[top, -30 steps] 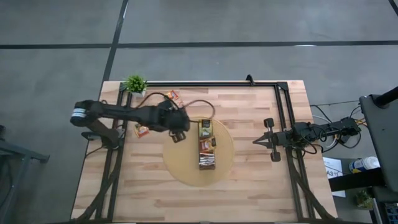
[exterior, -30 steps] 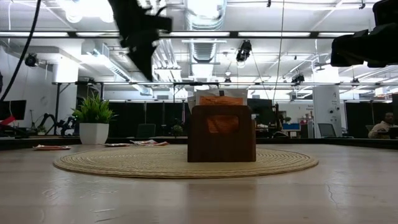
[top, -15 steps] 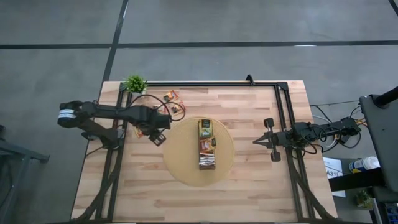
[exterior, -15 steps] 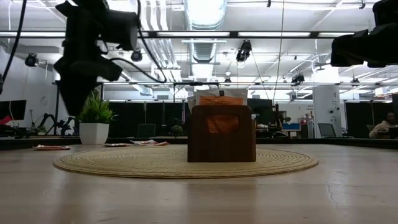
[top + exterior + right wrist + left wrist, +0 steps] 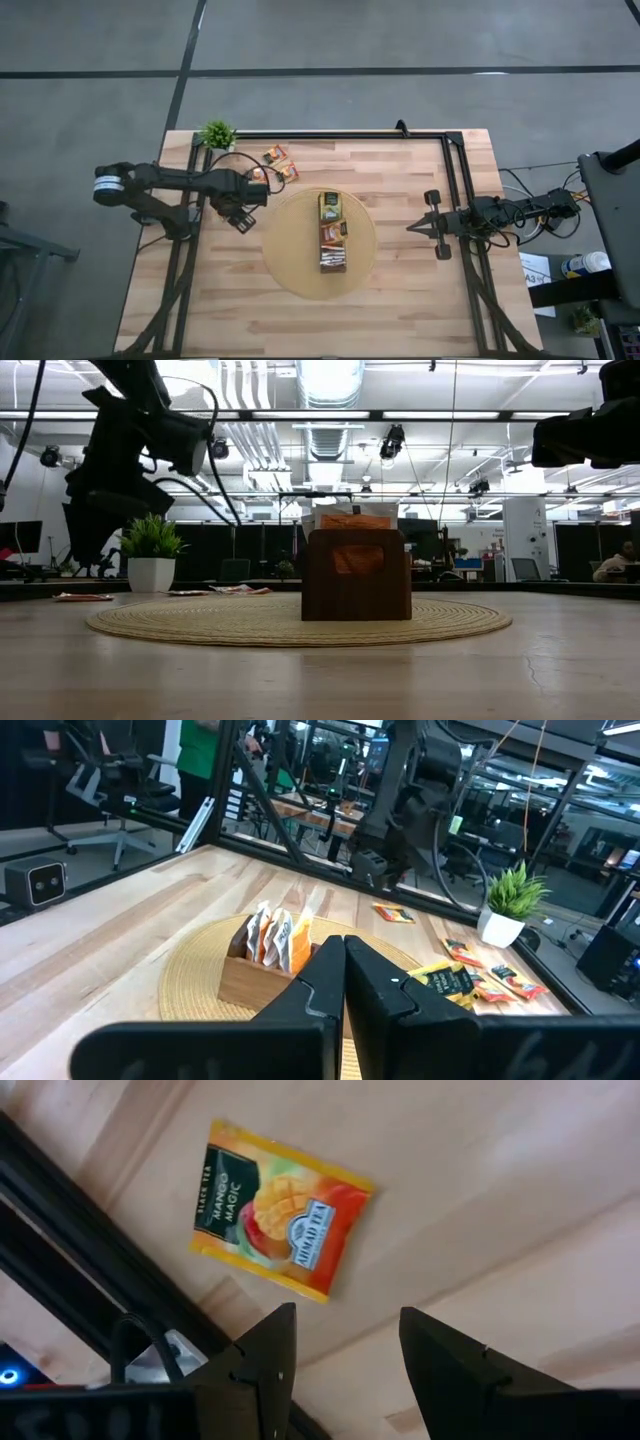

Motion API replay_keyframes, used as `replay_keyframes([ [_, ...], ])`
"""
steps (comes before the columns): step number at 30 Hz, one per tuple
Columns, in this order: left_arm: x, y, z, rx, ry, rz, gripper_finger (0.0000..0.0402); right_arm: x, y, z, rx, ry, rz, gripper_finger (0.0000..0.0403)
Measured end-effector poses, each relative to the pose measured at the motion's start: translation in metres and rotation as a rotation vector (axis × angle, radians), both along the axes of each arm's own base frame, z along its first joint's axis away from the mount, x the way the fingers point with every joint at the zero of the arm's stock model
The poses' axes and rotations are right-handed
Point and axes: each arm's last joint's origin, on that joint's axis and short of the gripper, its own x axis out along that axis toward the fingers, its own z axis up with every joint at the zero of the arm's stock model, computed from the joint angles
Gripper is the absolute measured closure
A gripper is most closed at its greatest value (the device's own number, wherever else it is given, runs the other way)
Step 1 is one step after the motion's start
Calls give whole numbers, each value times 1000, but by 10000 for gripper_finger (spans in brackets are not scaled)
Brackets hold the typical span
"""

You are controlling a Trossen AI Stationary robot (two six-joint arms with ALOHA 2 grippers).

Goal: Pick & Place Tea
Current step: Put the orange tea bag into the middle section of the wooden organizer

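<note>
Even, bright overhead lighting; soft, faint shadows on the wooden surface [image 5: 400,290]. Glare from ceiling lights [image 5: 325,375] in the low view, silhouetting the left arm [image 5: 115,455]. Blurred near pincer fingers [image 5: 265,1365].

The left arm reaches in from the left edge of the high view, its dark links stretched rightward at mid-height, and the left gripper [image 5: 243,216] hangs left of centre with its two fingers [image 5: 268,1365] spread apart and nothing between them. In the low view the same arm fills the upper left as a dark, bent mass raised above the surface. The right arm lies low along the right side of the high view, pointing toward the centre, and the right gripper [image 5: 418,227] has its fingers [image 5: 318,982] pressed together.
</note>
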Motion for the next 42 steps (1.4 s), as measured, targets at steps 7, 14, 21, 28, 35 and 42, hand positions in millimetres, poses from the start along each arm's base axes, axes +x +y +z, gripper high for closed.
replay_keyframes([
  [7, -7, 16, -18, -1, -31, 36, 229, 0, 0, 0, 0, 0, 0, 394],
  [14, -19, 29, -43, -56, -68, 117, 232, 0, 0, 0, 0, 0, 0, 394],
  [21, -25, 29, -55, -99, -32, 118, 254, 0, 0, 0, 0, 0, 0, 394],
  [28, -21, 30, -51, -106, -43, 44, 382, 0, 0, 0, 0, 0, 0, 394],
  [35, -2, 33, -34, -80, -111, -90, 399, 0, 0, 0, 0, 0, 0, 394],
  [42, 29, 32, -2, 64, -202, -323, 401, 0, 0, 0, 0, 0, 0, 394],
])
